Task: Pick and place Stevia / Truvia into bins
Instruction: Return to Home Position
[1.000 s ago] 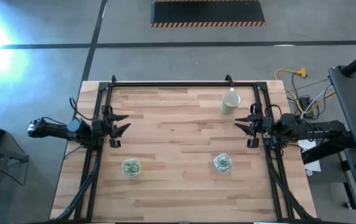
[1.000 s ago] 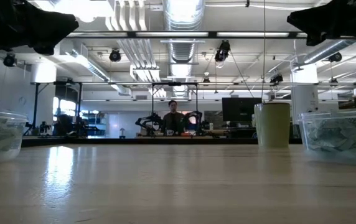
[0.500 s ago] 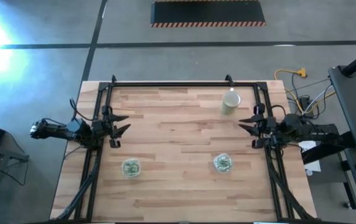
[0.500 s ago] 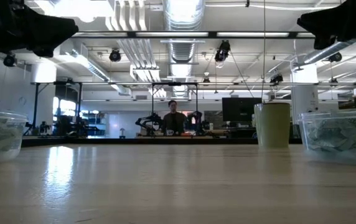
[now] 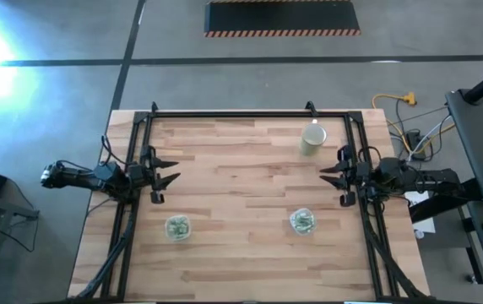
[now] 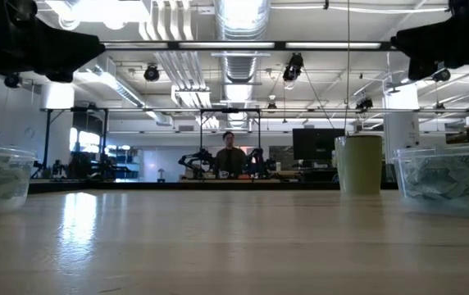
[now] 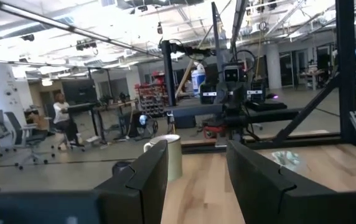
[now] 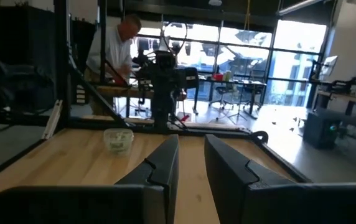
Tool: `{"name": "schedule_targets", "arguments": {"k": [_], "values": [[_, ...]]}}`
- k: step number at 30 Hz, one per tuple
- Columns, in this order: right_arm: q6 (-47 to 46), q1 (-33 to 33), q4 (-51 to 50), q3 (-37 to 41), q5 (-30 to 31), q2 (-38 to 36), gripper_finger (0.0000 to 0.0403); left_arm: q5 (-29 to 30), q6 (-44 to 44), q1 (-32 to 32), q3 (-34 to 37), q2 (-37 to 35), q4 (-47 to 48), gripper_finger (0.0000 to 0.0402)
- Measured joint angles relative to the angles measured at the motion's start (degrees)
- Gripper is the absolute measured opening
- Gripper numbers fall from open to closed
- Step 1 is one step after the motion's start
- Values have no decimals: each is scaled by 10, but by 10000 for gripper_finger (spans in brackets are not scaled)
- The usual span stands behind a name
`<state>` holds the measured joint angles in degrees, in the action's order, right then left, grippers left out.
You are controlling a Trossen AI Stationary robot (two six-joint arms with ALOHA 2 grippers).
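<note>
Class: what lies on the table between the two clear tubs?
Only bare table lies between the left tub and the right tub, as the high view shows.

Beige cup (image 5: pixel 312 139) on wooden table (image 5: pixel 241 228)

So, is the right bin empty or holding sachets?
Not empty: green-and-white sachets lie inside the right bin, seen from above.

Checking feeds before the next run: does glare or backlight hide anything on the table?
High view: glare washes the floor upper left, off the table; left bin and right bin evenly lit. Low view: ceiling lights silhouette the arms overhead, and a bright streak reflects on the table.
</note>
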<state>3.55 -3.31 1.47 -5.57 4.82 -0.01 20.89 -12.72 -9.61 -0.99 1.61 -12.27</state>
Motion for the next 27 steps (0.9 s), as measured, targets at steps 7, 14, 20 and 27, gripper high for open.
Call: {"name": "schedule_targets", "arguments": {"k": [7,14,20,27], "values": [[-20,0,49,51,0,0,68,-22,8,0,5,1,13,148],[-17,0,48,51,-21,1,68,-68,20,0,5,1,33,148],[-3,0,47,51,-19,2,68,-70,19,0,6,1,35,148],[-1,0,28,51,-18,2,68,-68,19,0,6,11,43,148]]}}
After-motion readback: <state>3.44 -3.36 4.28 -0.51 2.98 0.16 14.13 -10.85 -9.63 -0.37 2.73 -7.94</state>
